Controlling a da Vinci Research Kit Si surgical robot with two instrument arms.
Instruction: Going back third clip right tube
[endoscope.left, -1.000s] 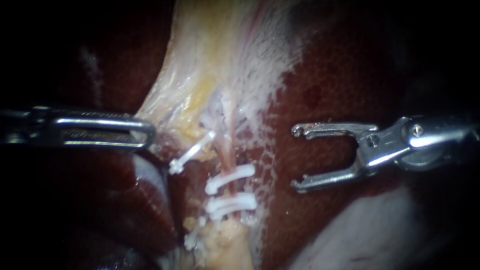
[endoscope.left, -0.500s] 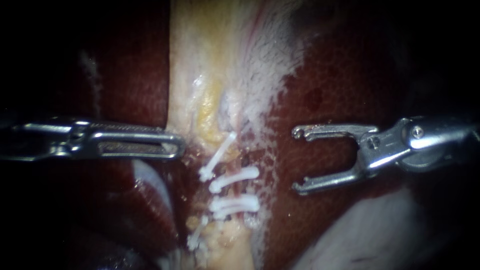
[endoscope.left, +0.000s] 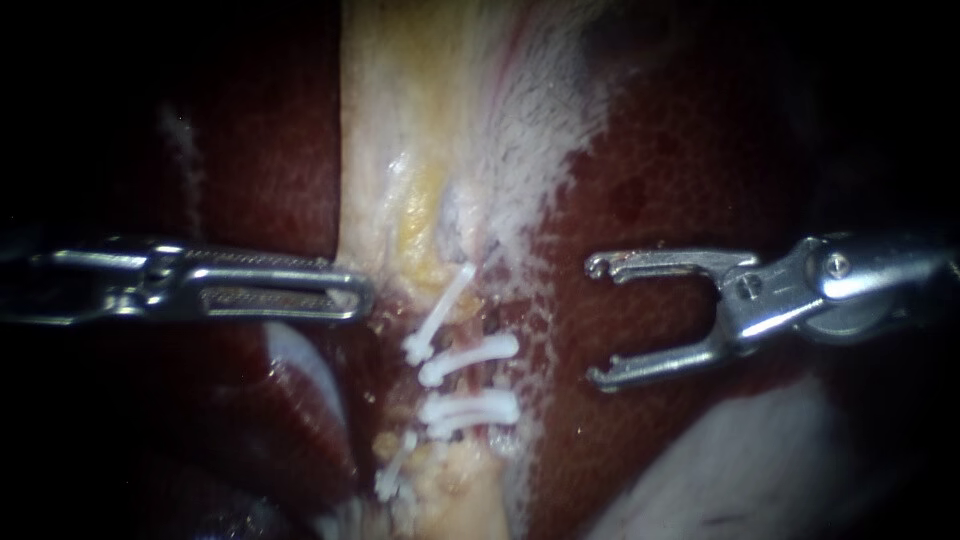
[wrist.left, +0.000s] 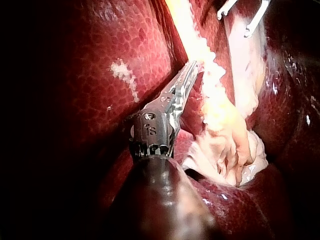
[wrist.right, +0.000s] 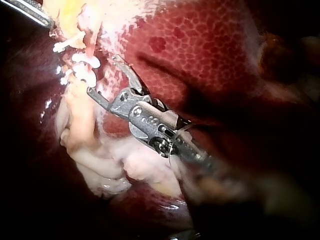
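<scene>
Right instrument (endoscope.left: 597, 321): its end effector stood open and empty over the liver (endoscope.left: 650, 160), apart from the white clips (endoscope.left: 468, 358) on the tube. Left instrument (endoscope.left: 355, 295): end effector looked closed on the pale tissue (endoscope.left: 400, 150) edge. I judged this the retreat step. Next I needed a straight pull-back, clear of liver.

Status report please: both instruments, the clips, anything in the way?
Left instrument shut on pale tissue. Right instrument open, empty, beside clips. Nothing between them.
</scene>
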